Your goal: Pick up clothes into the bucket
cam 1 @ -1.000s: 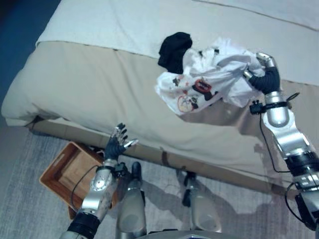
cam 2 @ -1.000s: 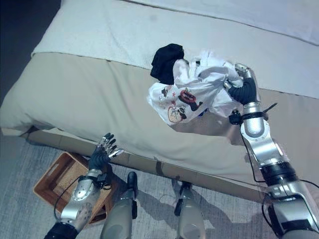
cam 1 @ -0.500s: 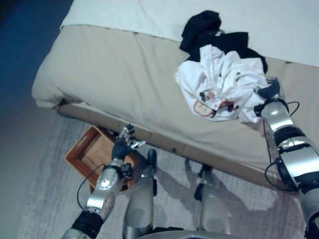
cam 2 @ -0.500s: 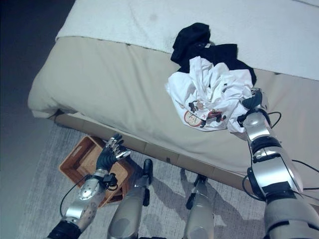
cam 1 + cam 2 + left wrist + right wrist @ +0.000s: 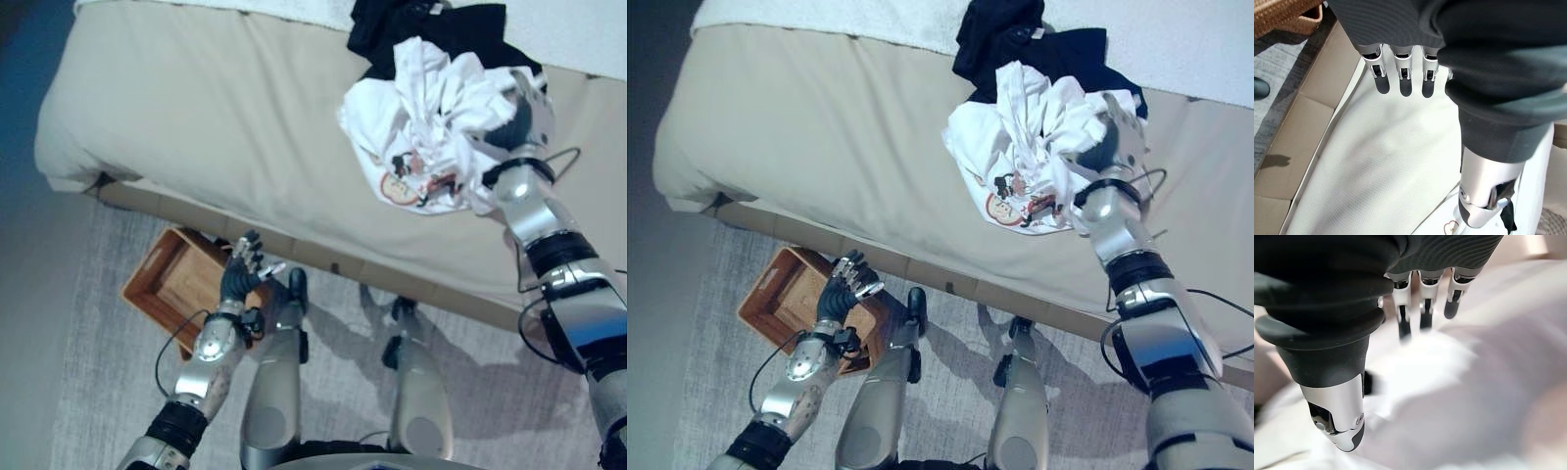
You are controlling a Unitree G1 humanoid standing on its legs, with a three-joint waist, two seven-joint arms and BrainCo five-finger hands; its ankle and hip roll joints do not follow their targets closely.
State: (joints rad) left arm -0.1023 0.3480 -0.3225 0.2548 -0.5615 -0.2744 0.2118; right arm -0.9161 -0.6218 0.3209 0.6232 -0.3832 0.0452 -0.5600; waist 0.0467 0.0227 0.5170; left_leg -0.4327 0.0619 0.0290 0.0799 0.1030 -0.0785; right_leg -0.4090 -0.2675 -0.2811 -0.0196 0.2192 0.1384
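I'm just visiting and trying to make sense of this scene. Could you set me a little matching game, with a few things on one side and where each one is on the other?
Things:
1. white printed shirt
2. black garment
3. wooden basket
4. left hand

Places:
A. on the floor beside the bed
B. raised open near the basket
C. bunched against the right hand
D. on the bed, behind the white shirt

Pairs: 1-C, 2-D, 3-A, 4-B
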